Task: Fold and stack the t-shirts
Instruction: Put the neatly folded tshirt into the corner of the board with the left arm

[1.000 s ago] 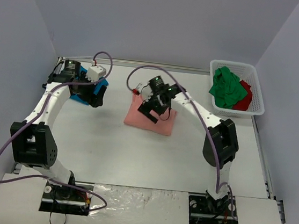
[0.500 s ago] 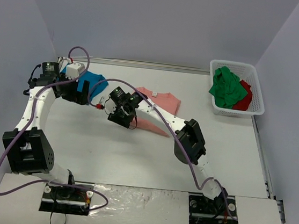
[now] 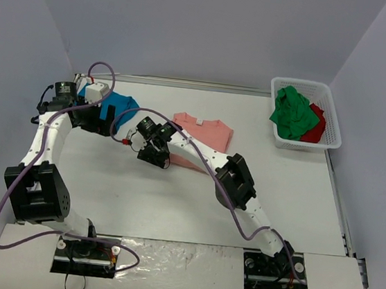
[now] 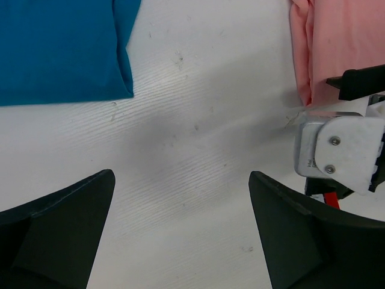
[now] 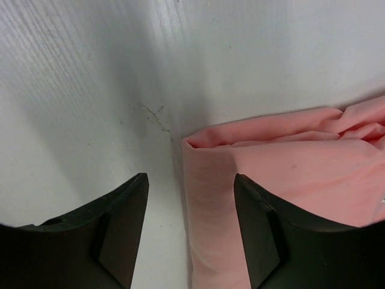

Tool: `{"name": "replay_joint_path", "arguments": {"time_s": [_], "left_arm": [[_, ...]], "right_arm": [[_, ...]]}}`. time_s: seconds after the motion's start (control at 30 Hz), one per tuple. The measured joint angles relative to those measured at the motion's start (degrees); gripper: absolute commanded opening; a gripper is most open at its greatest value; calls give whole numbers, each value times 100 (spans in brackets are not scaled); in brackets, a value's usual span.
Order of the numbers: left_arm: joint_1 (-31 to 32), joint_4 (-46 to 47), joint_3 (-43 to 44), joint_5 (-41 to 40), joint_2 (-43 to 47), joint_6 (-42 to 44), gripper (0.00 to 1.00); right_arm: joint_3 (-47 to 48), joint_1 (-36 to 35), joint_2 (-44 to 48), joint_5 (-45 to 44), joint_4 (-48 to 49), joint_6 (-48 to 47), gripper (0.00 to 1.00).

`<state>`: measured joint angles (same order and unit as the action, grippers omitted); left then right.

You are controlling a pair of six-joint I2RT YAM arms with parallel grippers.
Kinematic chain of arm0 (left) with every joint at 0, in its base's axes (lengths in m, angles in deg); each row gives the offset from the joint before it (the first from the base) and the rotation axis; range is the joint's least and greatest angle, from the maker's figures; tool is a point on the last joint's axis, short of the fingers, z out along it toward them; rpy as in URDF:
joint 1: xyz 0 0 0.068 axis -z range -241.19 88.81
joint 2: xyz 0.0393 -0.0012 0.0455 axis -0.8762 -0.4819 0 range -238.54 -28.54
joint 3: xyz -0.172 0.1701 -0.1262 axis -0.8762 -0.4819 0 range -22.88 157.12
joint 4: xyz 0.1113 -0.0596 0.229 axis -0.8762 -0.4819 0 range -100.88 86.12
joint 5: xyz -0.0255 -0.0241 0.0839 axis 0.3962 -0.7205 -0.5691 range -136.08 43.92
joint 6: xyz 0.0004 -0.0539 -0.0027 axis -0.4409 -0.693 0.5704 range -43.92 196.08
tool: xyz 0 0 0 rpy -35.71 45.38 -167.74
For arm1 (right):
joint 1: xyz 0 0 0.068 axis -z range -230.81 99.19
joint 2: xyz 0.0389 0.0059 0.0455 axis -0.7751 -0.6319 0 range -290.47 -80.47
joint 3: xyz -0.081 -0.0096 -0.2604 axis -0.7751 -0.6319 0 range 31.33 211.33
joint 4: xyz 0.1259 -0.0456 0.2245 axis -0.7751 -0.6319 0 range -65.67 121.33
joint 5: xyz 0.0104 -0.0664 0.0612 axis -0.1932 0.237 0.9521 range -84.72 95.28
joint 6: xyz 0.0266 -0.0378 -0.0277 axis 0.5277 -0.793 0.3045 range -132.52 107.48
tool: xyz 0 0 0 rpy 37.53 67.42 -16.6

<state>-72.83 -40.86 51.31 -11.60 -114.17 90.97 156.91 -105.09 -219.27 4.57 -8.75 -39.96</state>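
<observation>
Pink shirt (image 3: pixel 201 135) lies as before, and the right arm has swung across to its left edge.

It's mid-table, collar at the back. The right gripper (image 5: pixel 189 180) sits half spread over the corner of its near fold, not pinching anything yet. The teal shirt (image 3: pixel 120 101) lies flat at back left, and the green shirt (image 3: pixel 293 113) and red shirt (image 3: pixel 317 125) are in the basket (image 3: pixel 330 143). The left gripper (image 4: pixel 180 241) is wide open over bare table (image 3: pixel 172 205) between teal and pink. My worry: those fingers might only catch the top layer, so a pull would drag the fold apart. The two wrists are also close enough to bump.
</observation>
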Motion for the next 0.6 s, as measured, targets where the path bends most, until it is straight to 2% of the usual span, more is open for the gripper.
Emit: {"name": "replay_joint_path", "arguments": {"time_s": [0.13,0.23,0.27,0.33,0.37,0.53,0.57,0.6], "left_arm": [[-2,2,0,20,-42,-11,94],[0,7,0,55,-42,-13,94],[-2,11,-9,72,-42,-20,94],[0,28,-28,125,-42,-37,95],[0,42,-39,149,-42,-55,95],[-2,63,-81,229,-42,-138,95],[-2,72,-81,245,-42,-173,96],[-2,85,-81,264,-42,-208,97]], "right_arm": [[136,46,-273,-42,4,-2,56],[243,61,-446,-109,-17,-17,50],[275,63,-452,-136,13,-24,41],[289,66,-511,-208,26,-48,33],[302,66,-531,-251,26,-61,24],[249,66,-544,-422,68,-116,9],[201,61,-527,-463,103,-122,0],[146,57,-496,-496,146,-142,0]]}}
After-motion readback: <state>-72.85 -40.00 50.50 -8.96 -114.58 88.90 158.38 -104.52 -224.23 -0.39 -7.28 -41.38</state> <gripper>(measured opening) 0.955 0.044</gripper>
